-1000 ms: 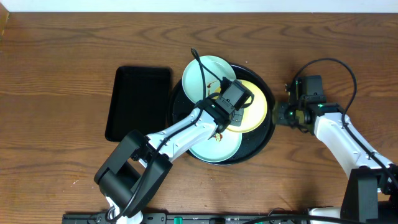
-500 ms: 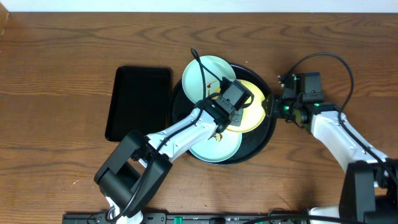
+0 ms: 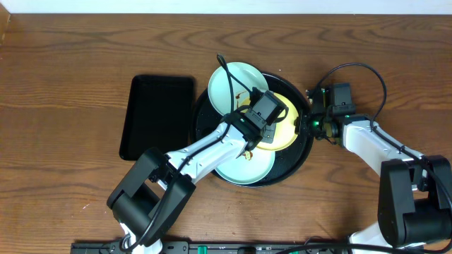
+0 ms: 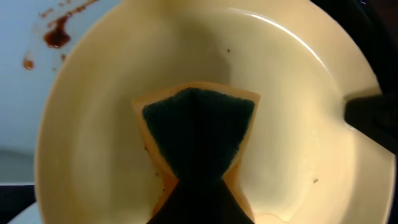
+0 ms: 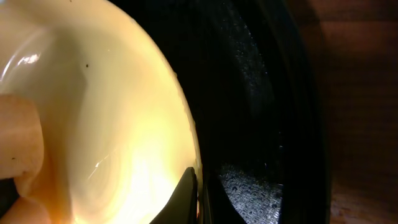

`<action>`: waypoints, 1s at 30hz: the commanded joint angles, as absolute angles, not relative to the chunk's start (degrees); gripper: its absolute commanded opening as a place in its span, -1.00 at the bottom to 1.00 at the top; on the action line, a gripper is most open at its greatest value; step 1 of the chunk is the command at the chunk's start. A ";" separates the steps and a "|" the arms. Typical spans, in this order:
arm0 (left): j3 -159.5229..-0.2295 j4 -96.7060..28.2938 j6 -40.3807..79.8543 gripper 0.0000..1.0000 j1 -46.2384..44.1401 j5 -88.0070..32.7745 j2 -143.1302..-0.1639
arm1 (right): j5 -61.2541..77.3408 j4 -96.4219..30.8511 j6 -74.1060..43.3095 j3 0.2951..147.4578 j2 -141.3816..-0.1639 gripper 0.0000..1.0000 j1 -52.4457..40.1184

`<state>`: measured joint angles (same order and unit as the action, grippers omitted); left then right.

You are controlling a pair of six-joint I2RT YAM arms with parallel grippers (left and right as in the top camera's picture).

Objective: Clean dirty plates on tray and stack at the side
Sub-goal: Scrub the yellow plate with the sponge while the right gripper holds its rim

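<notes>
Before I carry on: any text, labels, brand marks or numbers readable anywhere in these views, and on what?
None readable: the yellow plate, the sponge, the round black tray and the rectangular tray show no lettering, labels or numbers in any view.

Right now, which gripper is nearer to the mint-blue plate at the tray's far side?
Left. The left gripper holds a sponge on the yellow plate beside that mint-blue plate; the right gripper is at the yellow plate's opposite rim.
</notes>
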<state>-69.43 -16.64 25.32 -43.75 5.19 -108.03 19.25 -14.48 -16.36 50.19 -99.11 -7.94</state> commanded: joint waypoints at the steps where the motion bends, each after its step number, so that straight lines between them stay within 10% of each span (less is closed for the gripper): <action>1: -69.71 -17.15 23.97 -0.82 -40.84 9.82 -107.31 | 19.20 -15.57 -16.51 50.61 -99.24 -0.98 -8.45; 17: -70.00 -13.34 20.53 -0.85 -38.00 -29.69 -106.19 | 13.30 -19.07 -17.15 50.61 -94.28 -0.98 -8.45; 30: -70.00 -15.84 20.25 -0.85 -34.30 -20.18 -105.95 | 7.46 -22.13 -16.73 50.63 -89.38 -0.98 -8.45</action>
